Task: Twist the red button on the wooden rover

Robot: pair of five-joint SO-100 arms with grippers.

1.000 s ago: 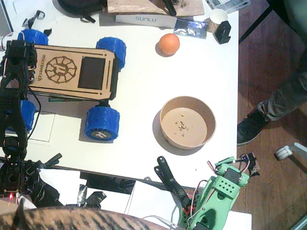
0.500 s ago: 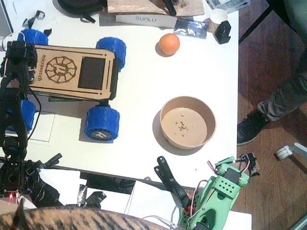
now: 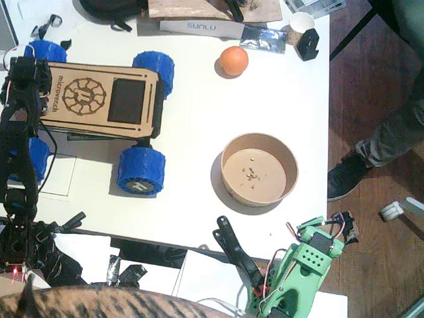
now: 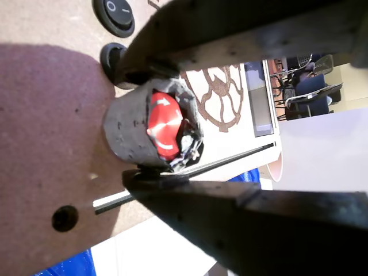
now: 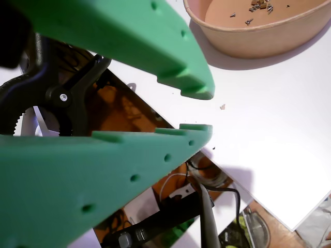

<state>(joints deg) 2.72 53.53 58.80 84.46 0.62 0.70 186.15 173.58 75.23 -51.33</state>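
While hidden in the fixed view: the red button (image 4: 163, 126) shows in a wrist view.
Left gripper (image 4: 150, 124): jaws clamp red button.
Right gripper (image 5: 195, 110): jaws apart, empty.

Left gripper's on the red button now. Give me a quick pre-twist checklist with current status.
1. Left gripper jaws bracket the dark collar around the red button: ok.
2. Firm clamping contact: cannot tell.
3. Button centred between the jaws: ok.
4. Black rocker switch outside the jaws: ok.
5. Wooden rover flat on the table, wheels down: ok.
6. Right gripper empty, away from the rover near the paper bowl: ok.
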